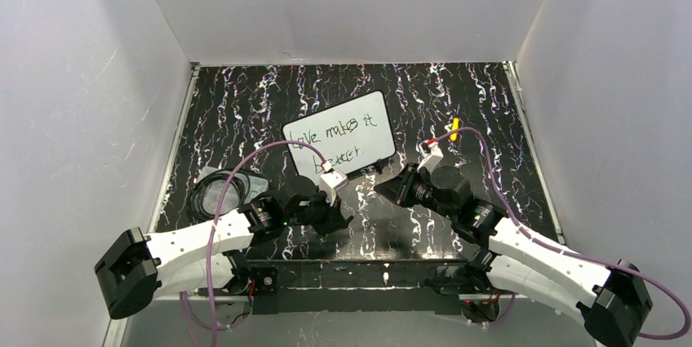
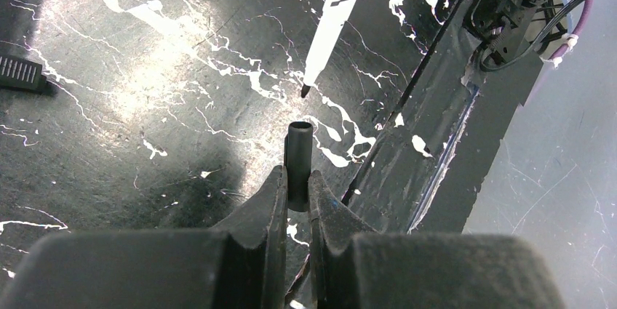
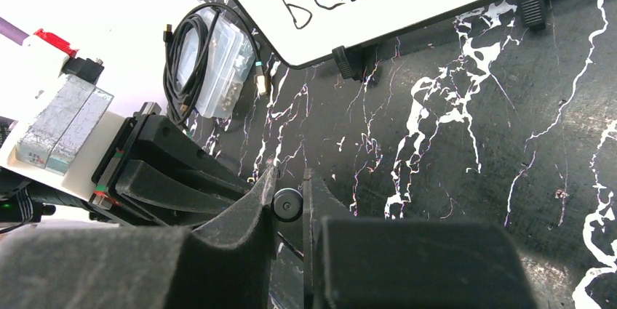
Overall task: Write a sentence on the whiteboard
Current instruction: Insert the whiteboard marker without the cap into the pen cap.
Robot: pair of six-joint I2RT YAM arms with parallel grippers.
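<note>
whiteboard (image 1: 343, 139): one
pen (image 2: 338, 11): one
pen cap (image 2: 299, 156): one
robot arms: two, left arm (image 1: 204, 241) and right arm (image 1: 538, 253)
grippers: two, left gripper (image 2: 295, 178) and right gripper (image 3: 289, 185)
coiled cable (image 3: 182, 54): one
clear plastic box (image 3: 218, 69): one
clip feet (image 3: 348, 62): two showing

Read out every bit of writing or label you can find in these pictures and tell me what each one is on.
"Love makes it": handwritten, upper line on the whiteboard, seen from the top camera.
"better.": lower line on the same board, sharpest in the right wrist view.
The pen: dark bands on its white barrel, any print too blurred to read.
Nothing else carries readable text.
</note>
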